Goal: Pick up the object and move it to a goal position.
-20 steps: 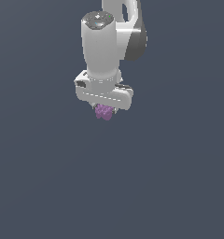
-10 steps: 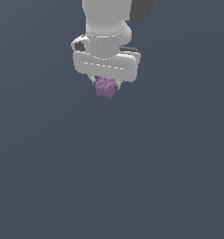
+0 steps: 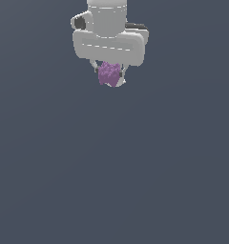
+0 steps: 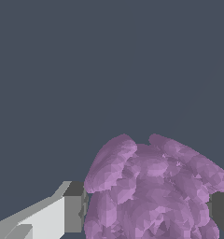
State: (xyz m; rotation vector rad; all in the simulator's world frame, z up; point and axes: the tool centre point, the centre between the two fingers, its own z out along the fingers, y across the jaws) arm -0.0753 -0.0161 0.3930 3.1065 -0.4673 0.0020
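White pincer point(image 3: 109, 78) clenched around a lumpy purple berry cluster point(image 3: 109, 74), which protrudes just below the pincer's body.

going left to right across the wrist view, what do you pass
light grey gripper finger with its dark pad → purple lumpy ball clamped between the pads → second dark pad and finger at the picture's edge, all against plain dark grey background
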